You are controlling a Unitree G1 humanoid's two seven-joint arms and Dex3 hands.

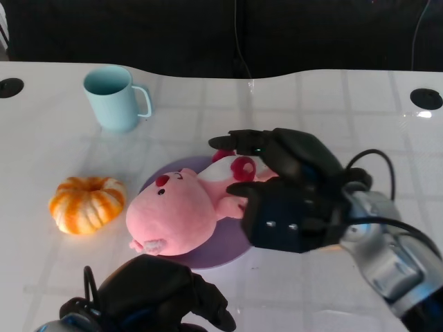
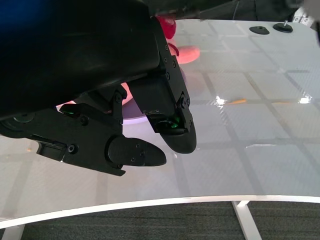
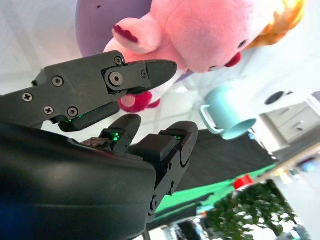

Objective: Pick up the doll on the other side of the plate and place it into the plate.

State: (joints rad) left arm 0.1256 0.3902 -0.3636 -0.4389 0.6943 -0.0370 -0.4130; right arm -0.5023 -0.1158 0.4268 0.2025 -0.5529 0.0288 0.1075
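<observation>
White counter [image 1: 332, 111] carried your purple plate [image 1: 214, 254] mid-frame; the doll [image 1: 181, 211] lay on it, lengthwise left-right, just left of your spread, empty right robot hand [image 1: 291, 190].

We see a glossy white table [image 1: 62, 277] marked with faint grid lines, bright light glaring off its top. Beyond the table's wavy far edge hangs a dark backdrop [image 1: 208, 31]. Black round grommets [image 1: 425, 98] sit near that far edge. Below the table's near edge lies dark grey carpet [image 2: 150, 225].
</observation>
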